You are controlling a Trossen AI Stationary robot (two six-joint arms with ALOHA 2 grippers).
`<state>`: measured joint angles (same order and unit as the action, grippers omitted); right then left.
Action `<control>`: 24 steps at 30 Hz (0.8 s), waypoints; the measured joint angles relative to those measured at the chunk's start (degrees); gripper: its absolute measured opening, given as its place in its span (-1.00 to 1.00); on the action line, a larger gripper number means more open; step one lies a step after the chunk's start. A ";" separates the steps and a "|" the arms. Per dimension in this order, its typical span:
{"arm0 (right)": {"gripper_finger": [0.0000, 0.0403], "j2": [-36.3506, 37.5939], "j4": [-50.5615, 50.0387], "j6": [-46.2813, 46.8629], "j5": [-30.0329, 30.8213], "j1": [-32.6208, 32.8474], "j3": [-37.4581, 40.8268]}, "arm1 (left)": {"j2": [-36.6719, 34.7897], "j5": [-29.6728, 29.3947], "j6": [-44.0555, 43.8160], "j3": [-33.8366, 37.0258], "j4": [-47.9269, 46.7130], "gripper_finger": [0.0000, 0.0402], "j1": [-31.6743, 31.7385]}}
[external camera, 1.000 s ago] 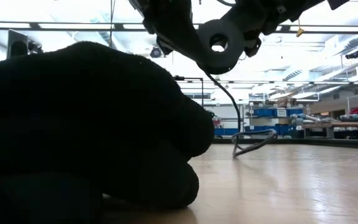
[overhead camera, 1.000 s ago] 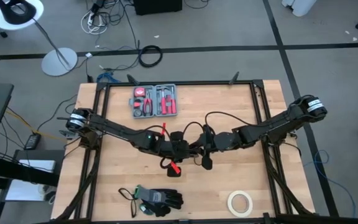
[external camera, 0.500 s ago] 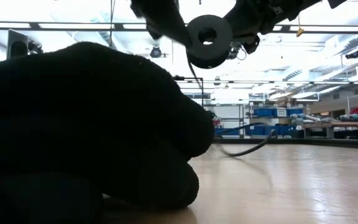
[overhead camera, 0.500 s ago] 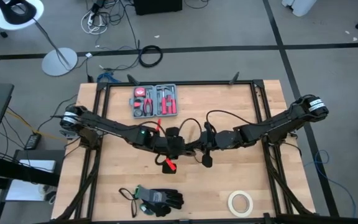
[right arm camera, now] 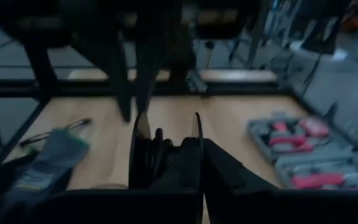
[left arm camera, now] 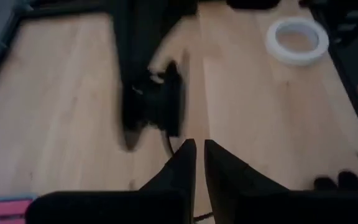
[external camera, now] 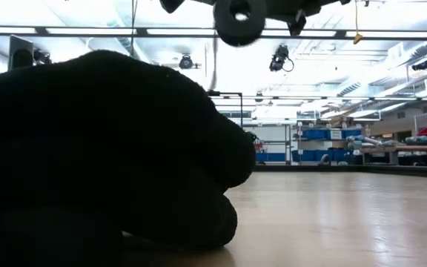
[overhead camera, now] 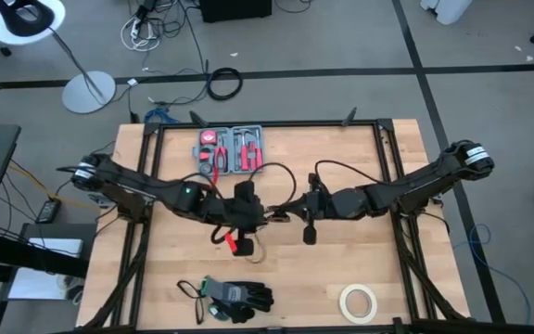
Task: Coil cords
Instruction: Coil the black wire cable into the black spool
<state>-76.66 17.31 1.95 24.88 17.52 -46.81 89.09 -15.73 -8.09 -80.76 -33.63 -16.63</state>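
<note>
Left gripper [overhead camera: 265, 215], table centre: fingers [left arm camera: 182, 163] nearly together, narrow gap, nothing seen between.
Right gripper [overhead camera: 281, 211], just at 3 o'clock: clamped on cord [overhead camera: 276, 190], thin black loop arcing toward 12 o'clock.
Tool case [overhead camera: 231, 150]: 11 o'clock.
Gloves [overhead camera: 235, 298]: 6 o'clock, near front edge; block low view.
Tape roll [overhead camera: 358, 301]: 4 o'clock.
Wooden tabletop [overhead camera: 341, 260]: bare toward 3 o'clock.
Grey floor beyond.

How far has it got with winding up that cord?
Partway, it seems. Done: part of the cord is wound into a small round coil. In hand: the right pincer is shut on it above the table, left pincer alongside. Left: a loose loop to wind in.
</note>
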 joint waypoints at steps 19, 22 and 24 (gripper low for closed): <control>-1.00 0.00 50.74 -10.35 -2.62 -0.12 17.38 | -2.32 -13.26 2.09 0.10 4.38 -0.82 -2.99; -1.00 0.00 51.30 -12.28 -4.06 -0.15 16.90 | -1.75 -13.22 3.27 0.14 7.88 -0.81 -2.94; -1.00 -0.02 51.64 -13.09 -4.90 -0.15 16.23 | -1.56 -13.20 4.12 0.15 9.00 -0.81 -2.78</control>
<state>-76.69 68.96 -11.14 19.98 17.37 -30.58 87.53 -28.93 -3.97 -80.61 -24.63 -19.41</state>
